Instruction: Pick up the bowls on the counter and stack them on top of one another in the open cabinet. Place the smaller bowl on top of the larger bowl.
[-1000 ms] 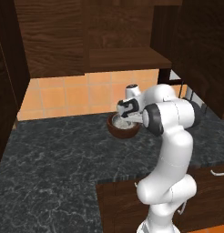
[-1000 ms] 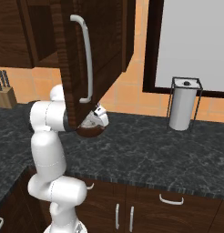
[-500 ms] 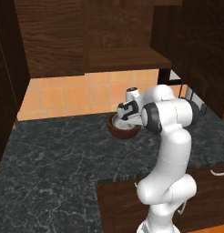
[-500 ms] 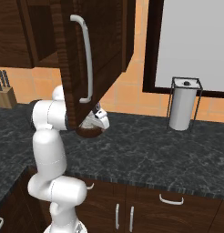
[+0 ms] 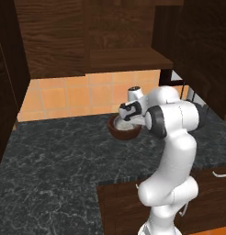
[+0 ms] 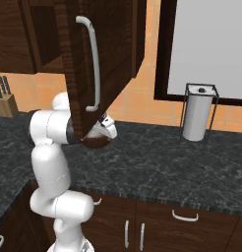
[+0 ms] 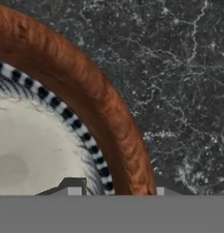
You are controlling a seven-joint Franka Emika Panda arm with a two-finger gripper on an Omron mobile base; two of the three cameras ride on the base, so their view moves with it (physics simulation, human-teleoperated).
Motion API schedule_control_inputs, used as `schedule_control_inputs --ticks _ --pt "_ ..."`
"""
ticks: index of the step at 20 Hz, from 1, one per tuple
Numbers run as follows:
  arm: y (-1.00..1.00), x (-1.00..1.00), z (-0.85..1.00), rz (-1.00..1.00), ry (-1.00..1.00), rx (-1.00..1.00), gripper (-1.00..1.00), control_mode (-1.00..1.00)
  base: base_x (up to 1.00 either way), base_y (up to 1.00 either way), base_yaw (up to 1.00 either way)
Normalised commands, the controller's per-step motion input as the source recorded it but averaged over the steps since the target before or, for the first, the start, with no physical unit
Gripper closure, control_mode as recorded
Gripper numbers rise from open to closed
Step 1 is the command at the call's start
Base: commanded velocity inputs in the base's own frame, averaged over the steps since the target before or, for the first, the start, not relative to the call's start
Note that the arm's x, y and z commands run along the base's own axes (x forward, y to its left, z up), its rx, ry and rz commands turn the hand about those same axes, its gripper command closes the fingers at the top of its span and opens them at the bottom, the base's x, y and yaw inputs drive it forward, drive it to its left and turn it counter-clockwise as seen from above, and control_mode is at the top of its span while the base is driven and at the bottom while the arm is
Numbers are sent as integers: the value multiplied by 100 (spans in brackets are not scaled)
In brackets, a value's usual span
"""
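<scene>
The larger bowl (image 5: 119, 132) stands on the dark counter (image 5: 55, 156) near the orange tiled wall, reddish-brown with a thick rim (image 7: 86, 95). The smaller bowl inside it is pale with a black-and-white striped band. My gripper (image 5: 125, 122) reaches down onto the larger bowl's right rim. In the hand view the gripper (image 7: 117, 191) straddles that rim, one fingertip (image 7: 73, 189) inside the bowl and the other outside; whether the pads touch is hidden. The bowl (image 6: 96, 141) also peeks from under the cabinet door. The open cabinet's shelf (image 5: 128, 59) hangs above. The smaller bowl sits inside the larger one.
An open cabinet door (image 6: 108, 44) with a pale handle (image 6: 92, 64) hangs just above and in front of the hand. A paper towel holder (image 6: 197, 113) stands to the right on the counter (image 6: 167, 162), a knife block (image 6: 6, 101) at far left.
The arm has shifted slightly; the bowl stays in the same place. The jaws have drawn closer together around the bowl's rim.
</scene>
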Motion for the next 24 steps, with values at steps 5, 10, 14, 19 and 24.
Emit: schedule_control_inputs --ticks 5,10,14,19,24 --pt "0 -91 66 0 -32 4 100 -100 0 0 0" --pt "0 -88 90 1 -30 4 100 -100 0 0 0" --pt "0 -95 100 4 -26 0 100 -100 0 0 0" --pt "0 -80 100 5 -28 0 100 -100 0 0 0" --pt "6 -46 100 9 -27 -1 100 -100 0 0 0"
